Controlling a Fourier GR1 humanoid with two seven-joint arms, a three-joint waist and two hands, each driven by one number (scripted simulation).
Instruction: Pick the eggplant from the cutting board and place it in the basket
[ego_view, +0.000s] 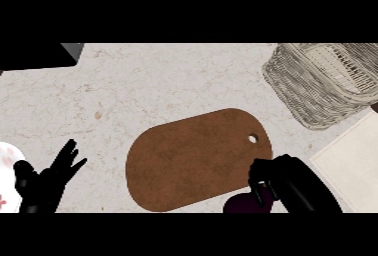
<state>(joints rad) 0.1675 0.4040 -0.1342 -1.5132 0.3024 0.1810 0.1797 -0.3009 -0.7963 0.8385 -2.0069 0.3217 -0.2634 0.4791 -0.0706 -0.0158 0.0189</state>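
Note:
A brown oval cutting board with a small hole lies at the middle of the marble counter. Its top is bare. My right hand sits at the board's lower right edge, fingers curled round a dark purple eggplant that peeks out beneath the hand. Most of the eggplant is hidden by the hand and the view's lower edge. The woven grey basket stands at the upper right, apart from the hand. My left hand rests open at the lower left, fingers up.
A white plate with pink marks shows at the left edge beside my left hand. A pale flat slab lies right of the board. A dark object fills the upper left corner.

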